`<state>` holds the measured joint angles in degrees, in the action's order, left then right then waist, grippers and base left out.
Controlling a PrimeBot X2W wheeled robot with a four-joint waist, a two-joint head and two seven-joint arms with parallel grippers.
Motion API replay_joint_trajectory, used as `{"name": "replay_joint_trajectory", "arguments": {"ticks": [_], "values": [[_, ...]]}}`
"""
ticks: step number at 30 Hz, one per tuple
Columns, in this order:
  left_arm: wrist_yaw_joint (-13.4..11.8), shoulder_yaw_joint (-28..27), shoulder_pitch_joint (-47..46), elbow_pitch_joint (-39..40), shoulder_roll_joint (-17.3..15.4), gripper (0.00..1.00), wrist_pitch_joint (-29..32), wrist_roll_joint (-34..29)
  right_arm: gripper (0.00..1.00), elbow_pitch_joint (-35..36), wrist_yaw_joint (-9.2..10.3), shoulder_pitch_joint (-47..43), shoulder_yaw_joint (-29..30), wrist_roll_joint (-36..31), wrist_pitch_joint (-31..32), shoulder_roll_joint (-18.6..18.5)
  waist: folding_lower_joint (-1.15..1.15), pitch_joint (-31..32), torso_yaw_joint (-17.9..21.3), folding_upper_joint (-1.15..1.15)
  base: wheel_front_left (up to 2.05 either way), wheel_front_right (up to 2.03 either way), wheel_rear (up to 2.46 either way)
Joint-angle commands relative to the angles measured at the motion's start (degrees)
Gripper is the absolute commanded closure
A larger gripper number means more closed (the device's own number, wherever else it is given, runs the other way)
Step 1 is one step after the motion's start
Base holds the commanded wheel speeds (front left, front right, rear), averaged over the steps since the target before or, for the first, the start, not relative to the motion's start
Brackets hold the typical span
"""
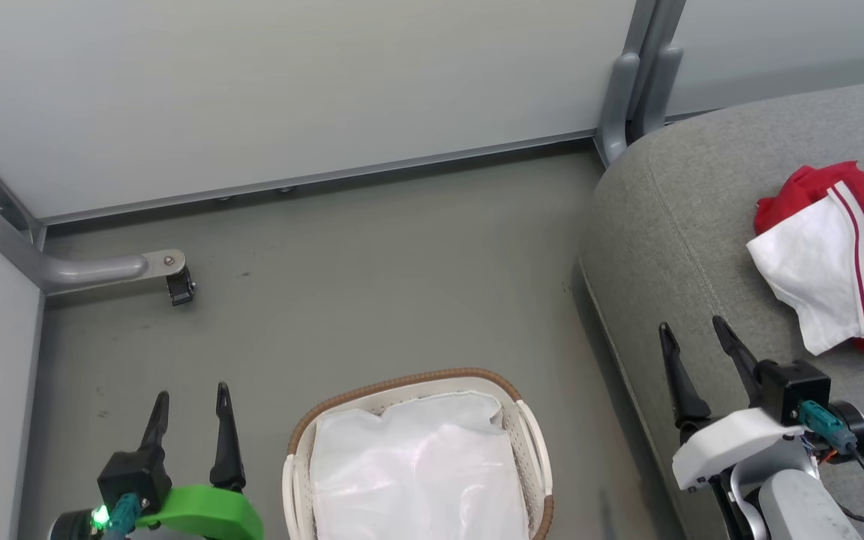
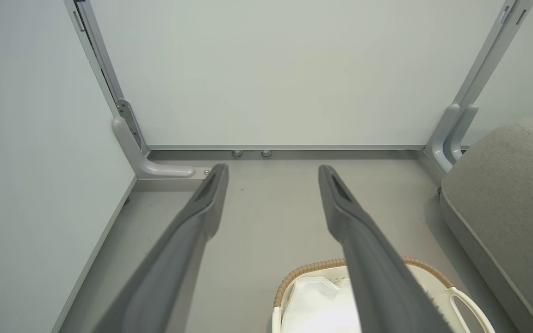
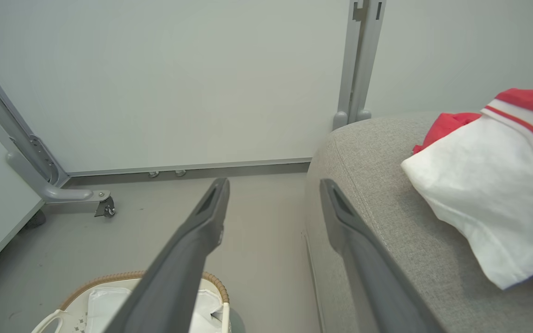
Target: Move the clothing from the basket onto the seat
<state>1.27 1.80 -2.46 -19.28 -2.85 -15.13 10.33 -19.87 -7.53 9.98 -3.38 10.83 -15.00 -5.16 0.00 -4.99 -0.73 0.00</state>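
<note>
Clothing (image 1: 844, 255) of soft red fabric, one piece plain red and one with a white panel and thin red-white stripes, lay bunched on the large light-grey woven-fabric seat (image 1: 672, 225) at the far right of the head view. It sat ahead of and to the right of the right hand (image 1: 690, 322), clear of its fingers, and well apart from the left hand (image 1: 192, 390).

At the lower left, the left hand, on its green mount, hovered over the dull grey floor (image 1: 372, 285) with its two long dark fingers spread and nothing between them. Just to its right, the oval cream-white perforated plastic basket (image 1: 402, 381) with a brown woven rim stood on the floor, and a thin plain white liner sheet (image 1: 417, 465) lay inside it.

Further right, the right hand, on its white mount, hovered at the near left edge of the seat, its fingers likewise spread and gripping nothing. In the right wrist view one finger crossed the cushion's rounded edge while the other crossed the floor and the basket's rim. The white panel of the clothing lay to the right of both fingers, not touching them.
</note>
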Motion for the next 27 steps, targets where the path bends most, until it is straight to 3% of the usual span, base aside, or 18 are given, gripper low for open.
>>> {"name": "replay_joint_trajectory", "arguments": {"ticks": [1,5,6,10,27], "values": [[-0.25,-0.28,1.74,0.07,-0.17,0.0,-0.02,0.44,0.0,-0.37,0.08,-1.35,0.51,-0.09,-0.27,0.05,0.0,1.44,-0.13,0.0,0.0,0.0,0.0],[0.15,-0.7,4.16,-0.63,-0.17,0.0,-0.01,2.97,0.0,-0.99,0.08,-3.12,0.53,-0.32,-0.27,0.45,0.0,2.49,0.07,0.0,0.0,0.0,0.0],[0.13,-0.6,3.52,-0.6,-0.01,1.0,0.01,3.21,1.0,-0.92,0.0,-2.55,0.46,-0.02,0.0,0.63,0.0,2.07,-0.03,0.0,0.0,0.0,0.0],[0.3,-0.88,3.7,-2.22,0.22,1.0,0.66,4.61,1.0,-2.15,0.0,-3.19,0.78,1.42,0.62,0.98,0.0,2.27,-0.01,0.0,0.0,0.0,0.0],[1.72,-2.5,1.92,-0.23,0.14,1.0,5.48,22.9,1.0,-0.03,0.01,-3.43,2.89,20.31,5.51,1.26,0.0,2.64,0.1,0.0,0.0,0.0,0.0]]}}
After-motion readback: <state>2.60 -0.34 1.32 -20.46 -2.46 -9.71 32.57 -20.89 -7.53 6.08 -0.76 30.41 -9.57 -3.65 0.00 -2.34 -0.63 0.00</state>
